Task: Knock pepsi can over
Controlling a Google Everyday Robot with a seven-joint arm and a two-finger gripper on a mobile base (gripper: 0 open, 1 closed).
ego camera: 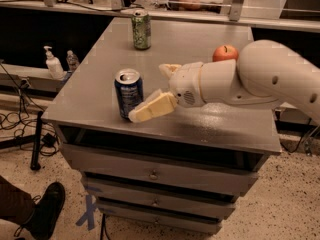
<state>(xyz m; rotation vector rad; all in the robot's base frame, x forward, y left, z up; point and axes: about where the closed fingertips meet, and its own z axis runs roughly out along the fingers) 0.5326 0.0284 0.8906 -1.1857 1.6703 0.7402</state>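
The pepsi can (128, 93), dark blue with a silver top, stands upright near the front left of the grey cabinet top (200, 39). My gripper (149, 92) reaches in from the right on a white arm and is open. Its near cream finger (152, 108) lies low against the can's right side near the base. The far finger (169, 69) sits behind and to the right of the can. Nothing is held.
A green can (141, 29) stands at the back of the top. A red apple (225, 53) sits behind my arm. A pump bottle (51, 63) stands on a ledge to the left. Drawers (155, 174) are below, and a person's shoe (47, 209) is on the floor at the left.
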